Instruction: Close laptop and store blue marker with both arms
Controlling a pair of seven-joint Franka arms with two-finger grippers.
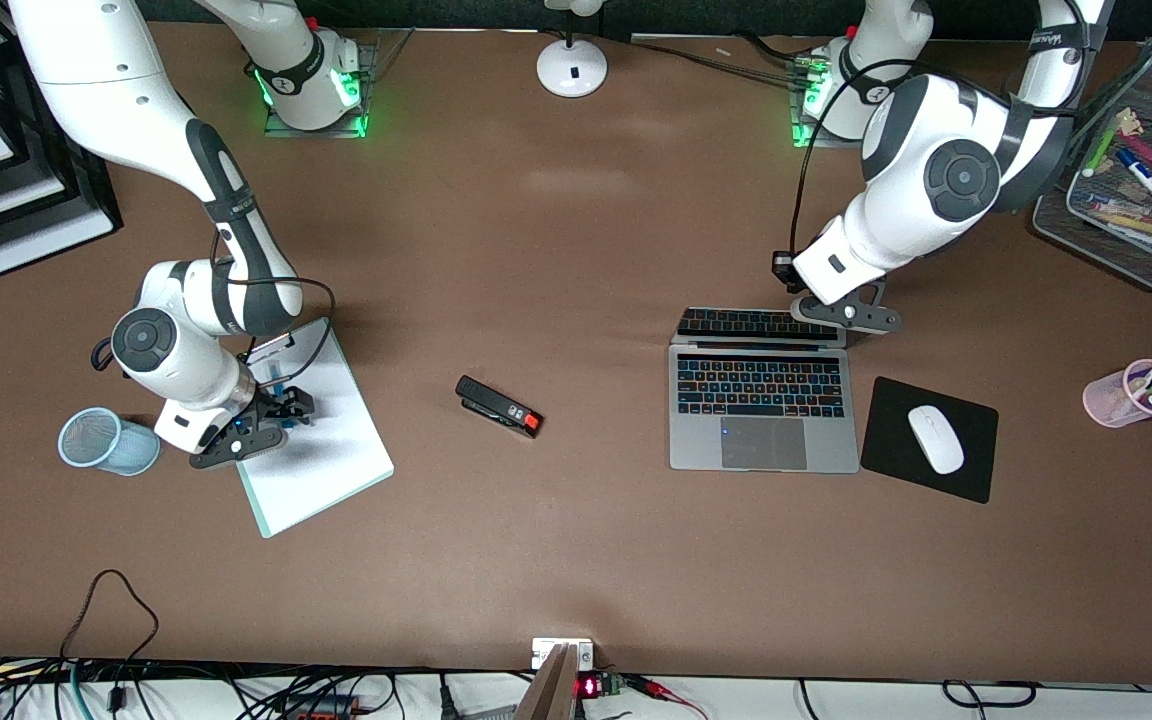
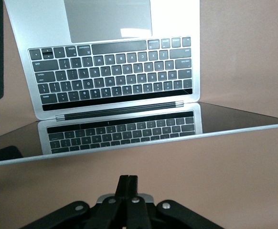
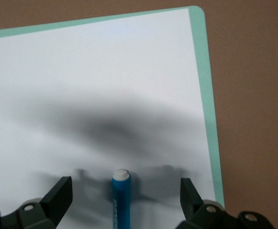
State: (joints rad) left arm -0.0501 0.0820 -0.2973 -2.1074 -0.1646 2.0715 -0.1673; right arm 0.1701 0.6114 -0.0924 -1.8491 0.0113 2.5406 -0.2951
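The laptop [image 1: 764, 425] stands half open toward the left arm's end of the table, its lid [image 1: 758, 325] tilted back from the lit keyboard [image 2: 112, 71]. My left gripper [image 1: 844, 312] [image 2: 128, 179] is shut and empty, at the lid's top edge on the side toward the robot bases. The blue marker [image 3: 121, 200] lies on a white notepad [image 1: 321, 450] [image 3: 105, 95], pale cap end pointing away from the wrist. My right gripper [image 1: 271, 412] [image 3: 124, 191] is open low over the pad, one finger [image 3: 60, 191] on each side of the marker, not touching it.
A light-blue mesh cup [image 1: 101, 440] sits beside the right gripper. A black stapler [image 1: 499, 407] lies mid-table. A black mouse pad [image 1: 971, 470] with a white mouse [image 1: 935, 439], a pink cup of markers [image 1: 1136, 392] and a mesh tray [image 1: 1136, 190] are at the left arm's end.
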